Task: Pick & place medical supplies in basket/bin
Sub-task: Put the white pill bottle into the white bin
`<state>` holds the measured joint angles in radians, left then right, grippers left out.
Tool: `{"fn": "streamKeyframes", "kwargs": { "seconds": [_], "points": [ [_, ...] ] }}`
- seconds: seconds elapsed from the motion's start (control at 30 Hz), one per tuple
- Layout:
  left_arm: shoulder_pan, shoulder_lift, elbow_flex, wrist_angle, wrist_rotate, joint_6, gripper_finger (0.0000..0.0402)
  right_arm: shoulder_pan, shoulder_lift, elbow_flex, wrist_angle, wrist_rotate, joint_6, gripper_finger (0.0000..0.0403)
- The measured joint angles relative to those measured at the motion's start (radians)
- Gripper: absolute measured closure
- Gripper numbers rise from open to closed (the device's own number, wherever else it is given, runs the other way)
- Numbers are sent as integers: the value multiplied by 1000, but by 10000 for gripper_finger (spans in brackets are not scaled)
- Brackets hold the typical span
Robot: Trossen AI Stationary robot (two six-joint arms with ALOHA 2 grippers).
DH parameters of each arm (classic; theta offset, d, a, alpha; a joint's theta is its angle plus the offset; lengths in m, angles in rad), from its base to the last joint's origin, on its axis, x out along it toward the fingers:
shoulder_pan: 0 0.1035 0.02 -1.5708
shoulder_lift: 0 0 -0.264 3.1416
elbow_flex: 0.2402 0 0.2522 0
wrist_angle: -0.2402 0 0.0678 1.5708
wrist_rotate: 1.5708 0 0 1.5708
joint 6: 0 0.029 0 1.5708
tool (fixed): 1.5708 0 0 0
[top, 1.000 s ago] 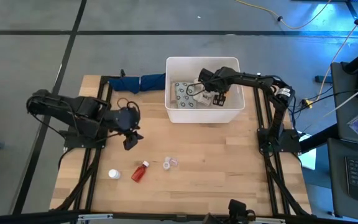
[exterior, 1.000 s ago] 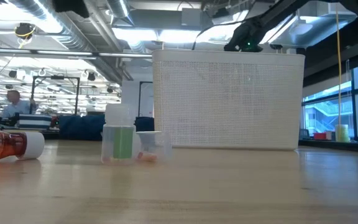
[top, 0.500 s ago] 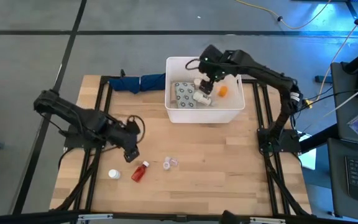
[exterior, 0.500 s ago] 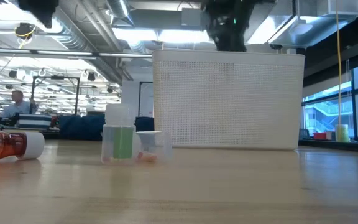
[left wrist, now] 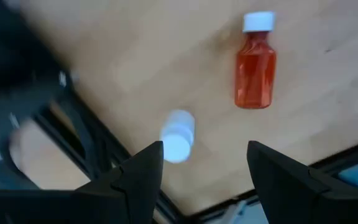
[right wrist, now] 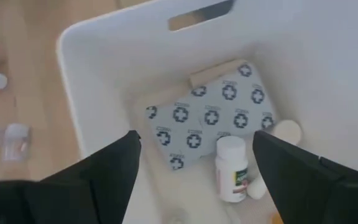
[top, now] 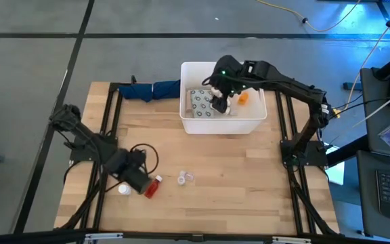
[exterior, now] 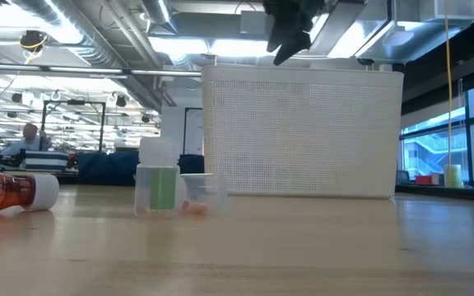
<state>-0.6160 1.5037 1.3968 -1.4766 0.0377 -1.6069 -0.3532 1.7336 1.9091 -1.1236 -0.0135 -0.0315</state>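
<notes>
A red bottle (top: 153, 187) with a white cap lies on its side and a small white bottle (top: 123, 190) stands upright on the wooden table near its front left. My left gripper (left wrist: 204, 168) hangs open above them, pointing down, with the white bottle (left wrist: 178, 137) and the red bottle (left wrist: 255, 68) below its fingers. Two tiny clear bottles are to their right, one standing and one lying on its side. My right gripper (right wrist: 194, 180) is open above the white bin (top: 188, 125), which holds a grey packet printed with crosses (right wrist: 210, 121), a white pill bottle (right wrist: 232, 169) and an orange item (top: 242, 98).
A dark blue cloth bundle (top: 151, 89) lies at the far edge, left of the bin. Black frame rails (top: 107, 135) run along both sides of the table. Bare wood stretches between the bin and the clear bottles. In the low view the clear bottles are before the bin's wall (exterior: 303, 136).
My left gripper has swung toward the table's near edge and come down over the white and red bottles, rolling its wrist on the way. My right gripper has risen out of the bin and now hangs above it; an orange item it covered now shows.
</notes>
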Motion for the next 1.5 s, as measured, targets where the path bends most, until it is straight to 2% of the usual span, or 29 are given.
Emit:
{"fn": "streamKeyframes", "kwargs": {
  "seconds": [0.23, 0.4, 0.47, 0.77, 1.07, 1.27, 1.4, 1.5],
  "points": [
    [-148, 29, 0, 0, 2, -420, 178, 36, 0, 0, 19, 0, -2, 93],
    [-221, 56, 0, 0, -81, -604, 180, 44, 0, 0, 39, 0, -3, 93],
    [-236, 56, 0, 5, -117, -613, 180, 44, 0, 0, 41, 0, -3, 93],
    [-227, 52, 0, 50, -162, -571, 180, 44, 0, 0, 41, 0, -3, 93],
    [-226, 52, 0, 61, -123, -504, 179, 43, 0, 0, 42, 1, -5, 93],
    [-219, 52, 0, 60, -71, -534, 144, 43, 0, 0, 42, 1, -17, 93],
    [-219, 52, 0, 67, -89, -491, 116, 43, 0, 0, 42, 2, -29, 93],
    [-219, 52, -1, 86, -80, -490, 110, 43, 0, 0, 42, 2, -32, 93]
  ]
}}
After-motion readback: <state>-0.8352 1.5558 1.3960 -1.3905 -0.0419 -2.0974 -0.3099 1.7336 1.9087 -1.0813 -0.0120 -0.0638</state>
